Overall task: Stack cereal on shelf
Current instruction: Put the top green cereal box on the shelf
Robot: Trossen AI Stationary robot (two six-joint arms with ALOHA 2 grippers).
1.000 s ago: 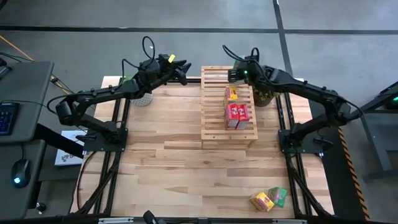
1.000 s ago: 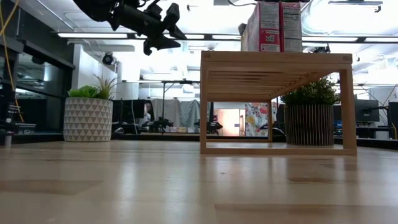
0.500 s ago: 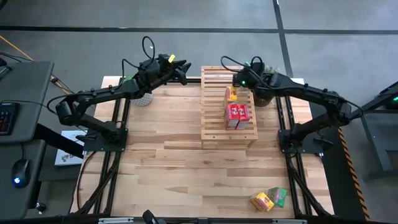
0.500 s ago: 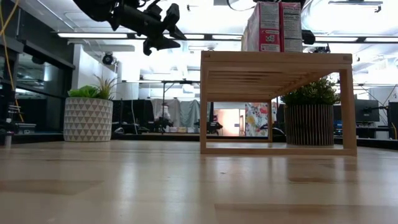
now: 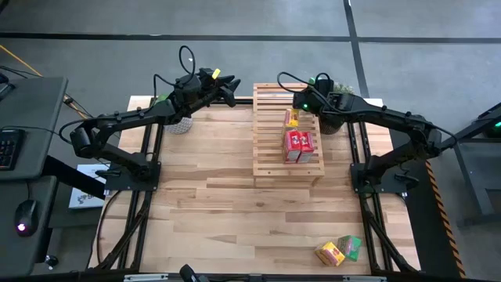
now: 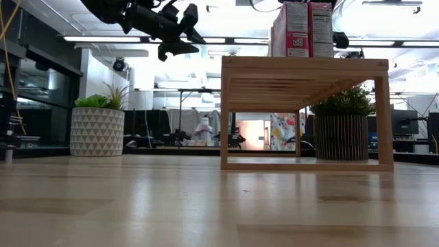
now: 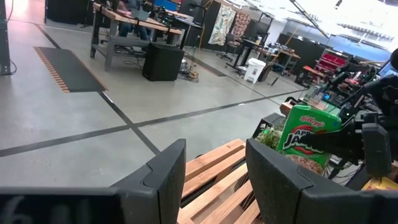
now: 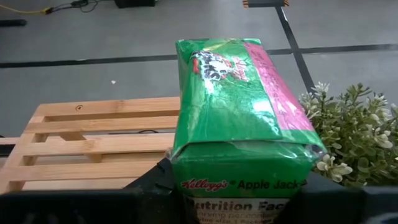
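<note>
**Current state.** The right hand (image 8: 239, 186) is closed on a green cereal box (image 8: 239, 118) and holds it in the air over the far end of the shelf (image 5: 266, 160), on the side nearest the dark-potted plant (image 5: 333, 121). In the right wrist view the box fills the space between the fingers, with the bare far slats of the shelf below and beyond it.

**Change over the last second.** The right hand has travelled from the middle of the shelf's far end toward the edge next to the dark-potted plant. Its grip on the box is unchanged. The left hand (image 5: 228, 90) has not moved: it hangs off the far corner of the shelf on the opposite side, near the white-potted plant (image 5: 182, 124), with its fingers (image 7: 165, 177) partly apart and nothing between them.

**Stock position.**
- On the shelf: one yellow box (image 5: 292, 118) toward the far end, and two red boxes (image 5: 298, 145) side by side toward the near end.
- Off the shelf: one yellow box (image 5: 329, 253) and one green box (image 5: 351, 247), well apart from the shelf at the near corner of the counter (image 5: 203, 204).

**Assessment.** The carried box appears to be lining up for placement on the free slats beyond the yellow box. Two boxes would then remain to be collected.
</note>
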